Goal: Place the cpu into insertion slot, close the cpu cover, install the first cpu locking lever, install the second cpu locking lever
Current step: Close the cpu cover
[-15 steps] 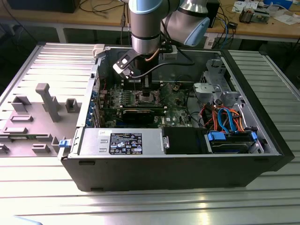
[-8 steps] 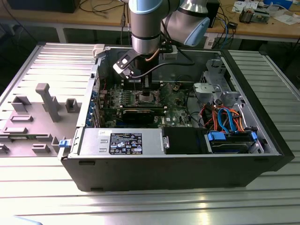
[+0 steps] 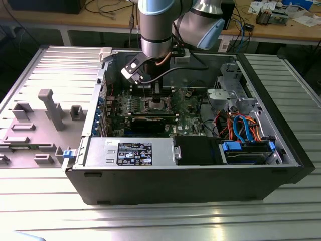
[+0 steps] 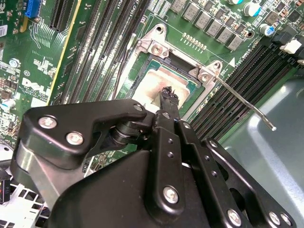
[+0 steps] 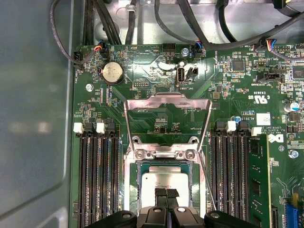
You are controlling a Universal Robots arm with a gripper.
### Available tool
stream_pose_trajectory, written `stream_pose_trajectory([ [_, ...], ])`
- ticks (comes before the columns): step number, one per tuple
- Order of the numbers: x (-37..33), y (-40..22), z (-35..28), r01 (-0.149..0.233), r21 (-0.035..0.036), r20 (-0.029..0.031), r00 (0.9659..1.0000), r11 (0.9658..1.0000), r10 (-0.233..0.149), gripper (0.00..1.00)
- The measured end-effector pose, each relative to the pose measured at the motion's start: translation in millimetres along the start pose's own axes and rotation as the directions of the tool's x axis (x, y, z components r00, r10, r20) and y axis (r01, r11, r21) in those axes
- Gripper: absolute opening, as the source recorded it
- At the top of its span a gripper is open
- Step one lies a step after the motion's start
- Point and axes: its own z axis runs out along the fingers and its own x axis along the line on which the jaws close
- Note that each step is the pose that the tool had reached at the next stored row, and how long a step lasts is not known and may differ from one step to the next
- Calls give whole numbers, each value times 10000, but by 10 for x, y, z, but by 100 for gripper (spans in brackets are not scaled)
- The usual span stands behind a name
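**Cpu (image 5: 164, 180) lies in the insertion slot (image 5: 165, 163), cpu cover (image 5: 166, 99) open**

Nearest in the first wrist view, the gripper (image 5: 166, 194) has its two black fingers pinched together with nothing between them, tips just over the cpu. The chip lies flat inside the insertion slot, silvery top up. Just beyond, the cpu cover stands hinged open, clear of the slot, green board showing through its cut-out. In the second wrist view a thin locking lever (image 4: 242, 100) sticks out sideways, unlatched. Black memory slots (image 5: 97, 175) flank the socket on both sides. Farther off sit a coin battery (image 5: 113, 72) and dark cables (image 5: 190, 33).
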Motion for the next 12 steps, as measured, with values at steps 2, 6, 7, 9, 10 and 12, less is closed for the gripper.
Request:
stream_pose_trajectory([
  [2,1,1,-3,0,0,1,10000,10000,0,11],
  [6,0,2,-29,0,0,2,10000,10000,0,11],
  [7,1,2,-31,0,-2,-1,10000,10000,0,11],
  [9,0,3,-43,1,2,8,10000,10000,-1,11],
  [10,0,3,-50,1,1,8,10000,10000,-1,11],
  [12,1,5,-76,1,0,7,10000,10000,-1,11],
])
